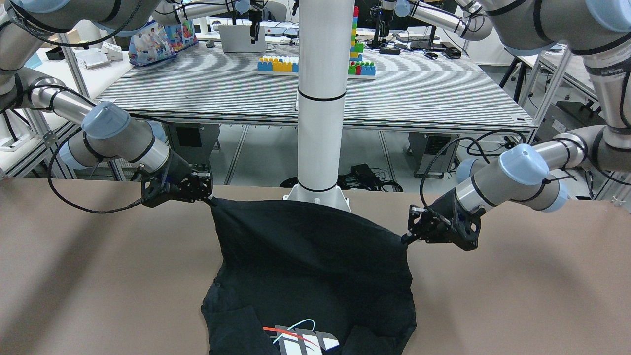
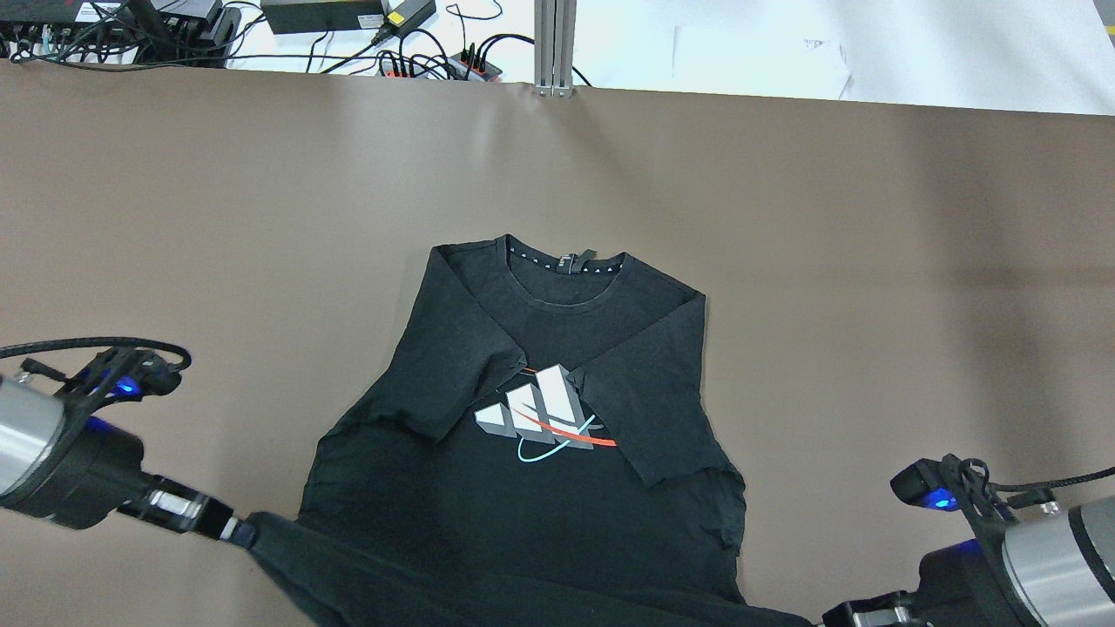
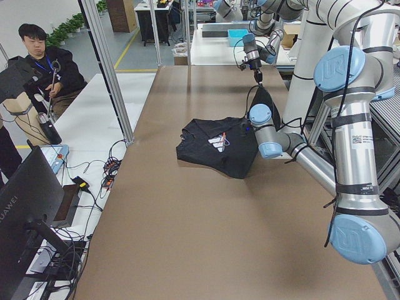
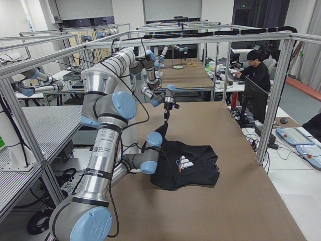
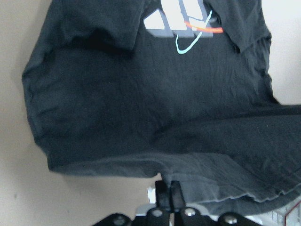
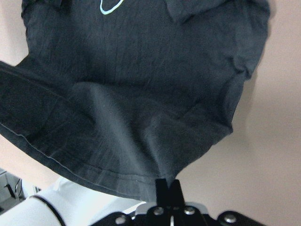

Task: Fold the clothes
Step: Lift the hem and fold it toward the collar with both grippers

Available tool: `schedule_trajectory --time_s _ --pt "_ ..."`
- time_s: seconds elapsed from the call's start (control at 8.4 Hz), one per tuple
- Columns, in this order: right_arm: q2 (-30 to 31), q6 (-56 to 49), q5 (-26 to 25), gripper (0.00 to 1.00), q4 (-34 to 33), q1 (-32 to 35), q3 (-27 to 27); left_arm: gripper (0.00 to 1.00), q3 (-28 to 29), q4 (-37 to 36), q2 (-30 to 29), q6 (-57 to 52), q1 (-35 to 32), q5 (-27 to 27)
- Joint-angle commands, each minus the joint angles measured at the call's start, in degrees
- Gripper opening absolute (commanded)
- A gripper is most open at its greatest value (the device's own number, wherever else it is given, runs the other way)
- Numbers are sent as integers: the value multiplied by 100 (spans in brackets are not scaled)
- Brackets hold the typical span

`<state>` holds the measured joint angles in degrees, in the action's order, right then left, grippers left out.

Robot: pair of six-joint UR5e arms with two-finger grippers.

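The clothes [image 2: 557, 488] are a black T-shirt lying collar-away on the brown table, both sleeves folded in over a white and grey chest logo [image 2: 536, 409]. The hem nearest me is lifted off the table and stretched between both grippers. My left gripper [image 2: 242, 531] is shut on one hem corner, which shows pinched in its wrist view [image 5: 168, 187]. My right gripper [image 1: 213, 199] is shut on the other hem corner, also seen at the fingertips [image 6: 162, 186]. The raised hem hangs just in front of the white pillar base [image 1: 320, 197].
The white pillar [image 1: 321, 98] rises behind the shirt at my edge of the table [image 2: 218, 218]. Cables and power strips [image 2: 348, 22] lie beyond the far edge. A person [image 3: 44, 69] sits by a monitor [image 3: 28, 206] past the table's far side.
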<state>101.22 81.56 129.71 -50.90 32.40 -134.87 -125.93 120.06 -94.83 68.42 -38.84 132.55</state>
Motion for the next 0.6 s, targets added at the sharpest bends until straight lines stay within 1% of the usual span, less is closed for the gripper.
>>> schedule_trajectory --time_s 0.0,0.12,0.24,0.48 --pt "-373 0 -174 0 -34 888 827 0 1182 -27 -1167 40 -735 -397" --pt "-523 -9 -183 0 -69 1178 1092 0 1394 -27 -1378 40 -1043 -397" --pt "-881 -9 -209 0 -339 1346 1303 0 1683 -27 -1685 40 -1220 -423" --pt "-1917 -9 -603 0 -1400 1392 1620 0 2359 -18 -2187 -4 -1441 -554"
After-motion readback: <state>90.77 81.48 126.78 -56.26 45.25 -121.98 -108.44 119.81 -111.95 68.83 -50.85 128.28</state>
